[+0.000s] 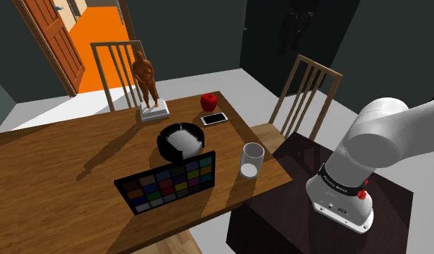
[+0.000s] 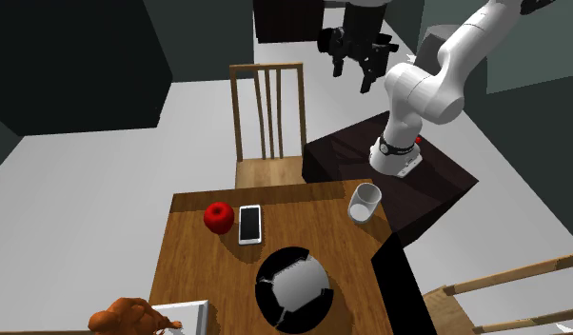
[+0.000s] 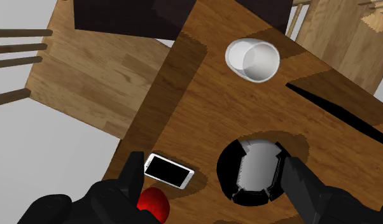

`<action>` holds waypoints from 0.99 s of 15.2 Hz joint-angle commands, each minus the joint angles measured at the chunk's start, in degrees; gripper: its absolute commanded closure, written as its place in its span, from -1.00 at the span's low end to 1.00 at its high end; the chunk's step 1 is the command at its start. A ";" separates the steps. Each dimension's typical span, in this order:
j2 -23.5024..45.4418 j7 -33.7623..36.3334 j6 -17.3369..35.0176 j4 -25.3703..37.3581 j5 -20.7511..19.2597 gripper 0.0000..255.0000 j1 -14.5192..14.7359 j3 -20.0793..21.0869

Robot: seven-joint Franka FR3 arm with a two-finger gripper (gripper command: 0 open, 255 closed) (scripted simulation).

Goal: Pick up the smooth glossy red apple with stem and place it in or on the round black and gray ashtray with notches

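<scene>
While the gripper hangs well above the table with its fingers spread and empty, the second exterior view shows, left to right, the red apple near the table's edge, a phone just beside it, the black-and-grey ashtray apart from both, then a white cup

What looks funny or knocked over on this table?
Nothing is spilled or knocked over: the cup stands upright, and the apple, phone and ashtray sit flat on the table. The one odd thing is the colour chart, standing on its edge with no visible prop.
</scene>
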 commanded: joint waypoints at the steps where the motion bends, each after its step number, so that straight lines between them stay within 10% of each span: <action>1: 0.00 0.00 0.00 0.00 0.00 -1.00 0.00 0.00; 15: 24.55 2.09 25.07 0.55 -1.62 -1.00 -0.33 1.62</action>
